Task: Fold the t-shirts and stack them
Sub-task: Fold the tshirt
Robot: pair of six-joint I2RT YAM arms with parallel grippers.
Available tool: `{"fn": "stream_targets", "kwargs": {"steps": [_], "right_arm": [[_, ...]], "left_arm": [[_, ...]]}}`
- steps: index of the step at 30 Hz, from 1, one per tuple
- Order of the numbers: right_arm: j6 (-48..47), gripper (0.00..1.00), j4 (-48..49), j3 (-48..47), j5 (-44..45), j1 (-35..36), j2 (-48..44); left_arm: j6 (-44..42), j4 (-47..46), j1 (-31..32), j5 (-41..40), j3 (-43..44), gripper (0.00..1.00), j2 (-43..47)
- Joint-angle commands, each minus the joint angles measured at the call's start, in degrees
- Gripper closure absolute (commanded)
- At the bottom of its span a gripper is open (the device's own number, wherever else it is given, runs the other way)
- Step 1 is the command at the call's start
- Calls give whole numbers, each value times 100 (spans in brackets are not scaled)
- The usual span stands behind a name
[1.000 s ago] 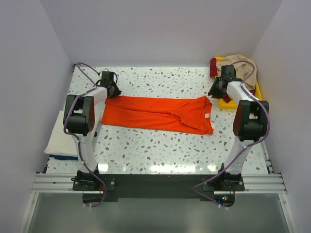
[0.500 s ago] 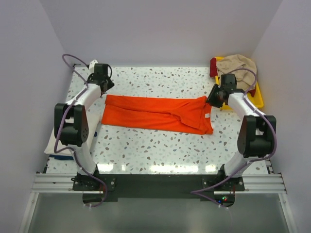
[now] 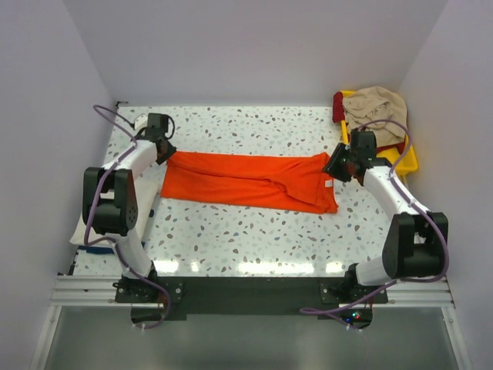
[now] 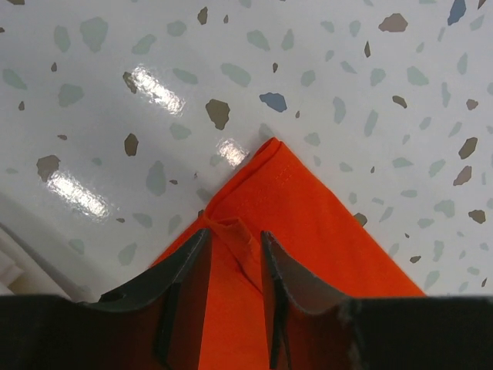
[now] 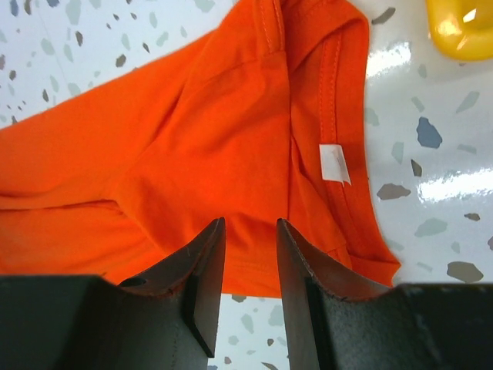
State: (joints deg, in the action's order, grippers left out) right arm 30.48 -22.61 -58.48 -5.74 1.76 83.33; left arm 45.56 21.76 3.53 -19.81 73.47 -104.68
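A bright orange t-shirt [image 3: 246, 181] lies folded into a long band across the middle of the table. My left gripper [image 3: 163, 149] is raised at its far left corner. In the left wrist view the open gripper [image 4: 235, 231] hangs over a small raised ridge of orange cloth [image 4: 308, 223] just behind the corner tip. My right gripper [image 3: 337, 165] is at the shirt's far right corner by the neck. In the right wrist view the open gripper [image 5: 250, 223] hangs over the shirt's edge [image 5: 200, 139], left of the white neck tag [image 5: 334, 163].
A yellow tray [image 3: 407, 158] at the back right holds a beige shirt [image 3: 376, 104] and a dark red one [image 3: 338, 106]; its corner shows in the right wrist view [image 5: 458, 19]. A cream-white folded cloth [image 3: 79, 230] lies at the table's left edge over something navy [image 3: 96, 248].
Both grippers have risen near the shirt's far corners: the left moving to the left, the right toward me and a little left. The shirt has not moved.
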Motion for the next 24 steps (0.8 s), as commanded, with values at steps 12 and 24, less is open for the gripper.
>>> {"fn": "stream_targets", "kwargs": {"steps": [12,24], "right_arm": [[81,63,213,478,-77,105,-265],[-42,62,248,961,-24,105,-405]], "left_arm": [[462,-93,-28,320,53,64,-351],[375,-242,-28,434,27,92,-298]]}}
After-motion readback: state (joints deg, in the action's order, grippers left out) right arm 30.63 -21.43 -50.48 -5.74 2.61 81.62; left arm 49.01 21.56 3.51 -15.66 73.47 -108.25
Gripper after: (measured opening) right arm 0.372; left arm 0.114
